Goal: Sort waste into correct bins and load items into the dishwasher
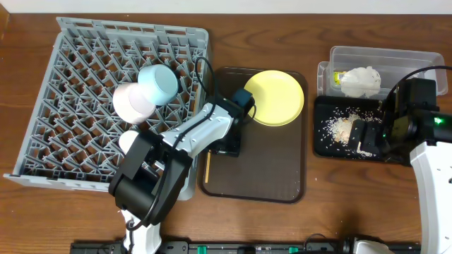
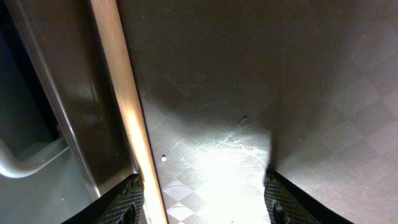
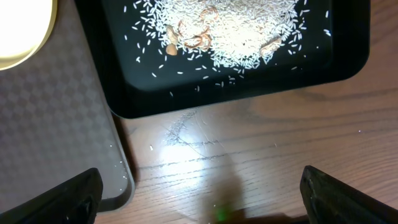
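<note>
Left side: your left gripper (image 2: 205, 200) was low over the brown tray (image 2: 261, 81), jaws part open with nothing in them. The chopstick (image 2: 127, 106) lay flat on the tray floor between the fingers, just beside the left finger (image 2: 129, 202). I could not tell whether they were touching. From overhead the chopstick (image 1: 207, 169) ran along the tray's left edge, near the rack (image 1: 127, 28).

Right side: your right gripper (image 3: 199, 196) was spread wide and empty over bare table (image 3: 261, 155), just beside the near edge of the black tray (image 3: 99, 68).

- The rice (image 3: 236, 31) lay heaped in the black tray, with loose grains around the heap.
- The plate (image 1: 275, 97) was on the brown tray's far right corner.
- The blue bowl (image 1: 157, 83) and the pink bowl (image 1: 133, 101) were in the rack, touching each other.
- The napkin (image 1: 361, 81) and the wrapper (image 1: 341, 76) were in the tub (image 1: 381, 53), behind the black tray.
- The print on the wrapper was too small to read.
</note>
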### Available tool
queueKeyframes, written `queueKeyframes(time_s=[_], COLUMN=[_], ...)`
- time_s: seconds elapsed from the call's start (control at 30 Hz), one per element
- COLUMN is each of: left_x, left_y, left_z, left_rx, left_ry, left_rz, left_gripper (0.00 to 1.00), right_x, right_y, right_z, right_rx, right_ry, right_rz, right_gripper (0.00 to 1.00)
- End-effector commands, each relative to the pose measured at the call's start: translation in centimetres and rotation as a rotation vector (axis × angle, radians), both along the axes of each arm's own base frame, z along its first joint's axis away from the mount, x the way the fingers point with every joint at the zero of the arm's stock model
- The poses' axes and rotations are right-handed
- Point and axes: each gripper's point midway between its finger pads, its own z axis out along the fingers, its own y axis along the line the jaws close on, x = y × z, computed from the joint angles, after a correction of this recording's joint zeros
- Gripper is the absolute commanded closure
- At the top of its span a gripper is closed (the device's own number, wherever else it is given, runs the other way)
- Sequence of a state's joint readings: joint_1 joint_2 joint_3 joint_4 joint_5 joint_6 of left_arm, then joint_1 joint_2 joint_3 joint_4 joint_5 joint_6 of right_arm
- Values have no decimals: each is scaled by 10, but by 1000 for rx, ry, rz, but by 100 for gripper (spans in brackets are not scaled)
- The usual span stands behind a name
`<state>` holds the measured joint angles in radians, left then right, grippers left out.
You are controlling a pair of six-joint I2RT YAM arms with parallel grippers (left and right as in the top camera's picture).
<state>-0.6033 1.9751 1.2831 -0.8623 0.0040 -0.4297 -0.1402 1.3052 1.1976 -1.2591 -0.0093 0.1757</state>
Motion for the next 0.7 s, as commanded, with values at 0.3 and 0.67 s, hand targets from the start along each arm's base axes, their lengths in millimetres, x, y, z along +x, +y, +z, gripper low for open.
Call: queueKeyframes(time_s=[0.3,0.67], left_x=[-12,-14], left_y=[12,6], left_z=[-21,-22], left_rx=[55,26], left_ry=[50,59], left_rz=[22,26], left_gripper=[70,94], right_x=[2,2], right_y=[-4,-4], right_z=[6,6], right_rx=[-5,-5], right_ry=[-20,-20], right_rz=[-22,-22], right_gripper=[1,1])
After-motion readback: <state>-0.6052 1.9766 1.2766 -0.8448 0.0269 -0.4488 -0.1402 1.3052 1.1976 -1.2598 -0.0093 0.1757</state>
